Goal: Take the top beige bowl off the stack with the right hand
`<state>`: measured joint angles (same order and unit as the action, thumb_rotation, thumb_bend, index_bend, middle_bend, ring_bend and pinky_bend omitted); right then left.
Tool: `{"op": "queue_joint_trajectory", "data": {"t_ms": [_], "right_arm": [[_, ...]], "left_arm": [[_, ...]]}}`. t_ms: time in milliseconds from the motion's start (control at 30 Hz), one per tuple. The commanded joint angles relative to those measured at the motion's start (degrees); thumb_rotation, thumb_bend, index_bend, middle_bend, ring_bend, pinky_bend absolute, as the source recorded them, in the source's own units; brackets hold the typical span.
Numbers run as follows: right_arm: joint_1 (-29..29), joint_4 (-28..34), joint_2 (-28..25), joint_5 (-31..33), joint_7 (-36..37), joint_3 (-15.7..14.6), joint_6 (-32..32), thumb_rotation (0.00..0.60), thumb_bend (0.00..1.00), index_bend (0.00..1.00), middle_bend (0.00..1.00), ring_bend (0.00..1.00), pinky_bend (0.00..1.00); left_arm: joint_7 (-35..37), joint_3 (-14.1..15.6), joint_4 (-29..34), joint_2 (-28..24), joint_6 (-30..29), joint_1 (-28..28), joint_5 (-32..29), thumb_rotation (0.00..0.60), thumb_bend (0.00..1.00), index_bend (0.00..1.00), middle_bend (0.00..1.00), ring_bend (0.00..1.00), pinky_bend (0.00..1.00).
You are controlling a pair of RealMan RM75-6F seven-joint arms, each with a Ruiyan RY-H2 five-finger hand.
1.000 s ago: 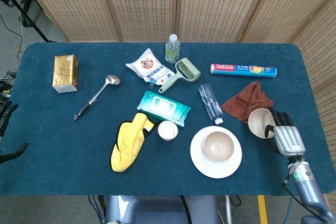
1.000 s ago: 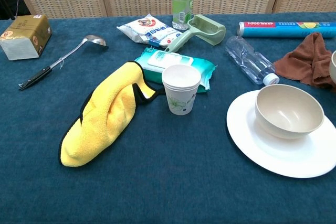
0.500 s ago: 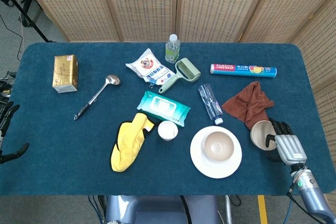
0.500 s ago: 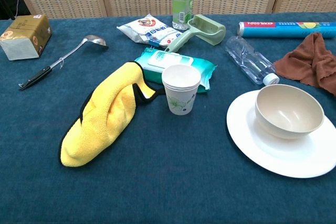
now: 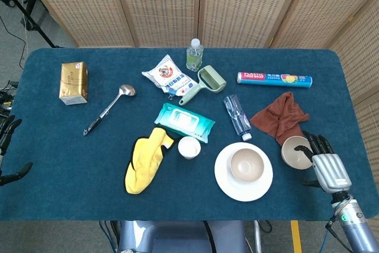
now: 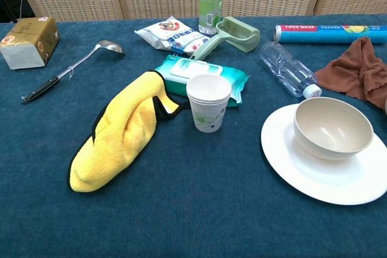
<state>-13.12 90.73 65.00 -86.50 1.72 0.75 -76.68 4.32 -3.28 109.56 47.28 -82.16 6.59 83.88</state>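
Observation:
A beige bowl [image 5: 295,151] sits on the table, right of the white plate [image 5: 228,186], below the brown cloth. My right hand [image 5: 324,163] is at its right side, and the fingers [image 5: 315,143] are open and no longer hold it. A second beige bowl [image 5: 246,165] stands on the plate; in the chest view this bowl [image 6: 332,127] is upright and empty on the plate [image 6: 302,176]. My left hand [image 5: 7,130] shows only as dark fingers at the far left edge, spread apart and holding nothing. The chest view shows neither hand.
A brown cloth [image 5: 281,115] and a lying clear bottle [image 5: 235,115] are behind the plate. A paper cup [image 6: 208,103], yellow cloth [image 6: 118,131] and wipes pack [image 6: 199,74] lie left of it. The table's right edge is close to my right hand.
My right hand has come down and toward the front with the bowl. The bowl was tilted and raised near the brown cloth; now it is level and low beside the plate.

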Motion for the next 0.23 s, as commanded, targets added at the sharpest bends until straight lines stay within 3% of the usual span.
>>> {"op": "queue_joint_trajectory", "data": {"t_ms": [33,133,233], "right_arm": [[3.08,3.87,-1.91,-4.75,-5.23,-0.01,-7.70,0.600,0.00,0.07,0.00,0.00,0.00],[4.40,3.55,-0.43,-5.43,-6.34,0.18,-10.42,0.600,0.00,0.00,0.00,0.00,0.00],[5.32,3.44,0.31,-5.14,-6.57,0.00,-11.21,0.600,0.00,0.00,0.00,0.00,0.00]], "left_arm": [[-1.74,0.18,-0.14,0.75,-0.92,-0.58,-0.24,0.600,0.25,0.00,0.00,0.00,0.00],[-4.19,0.37,-0.23,1.78,-2.43,-1.42,-0.41,0.600,0.25,0.00,0.00,0.00,0.00],[-4.13,0.56,-0.31,2.06,-3.44,-2.03,0.09,0.600,0.25,0.00,0.00,0.00,0.00]]}}
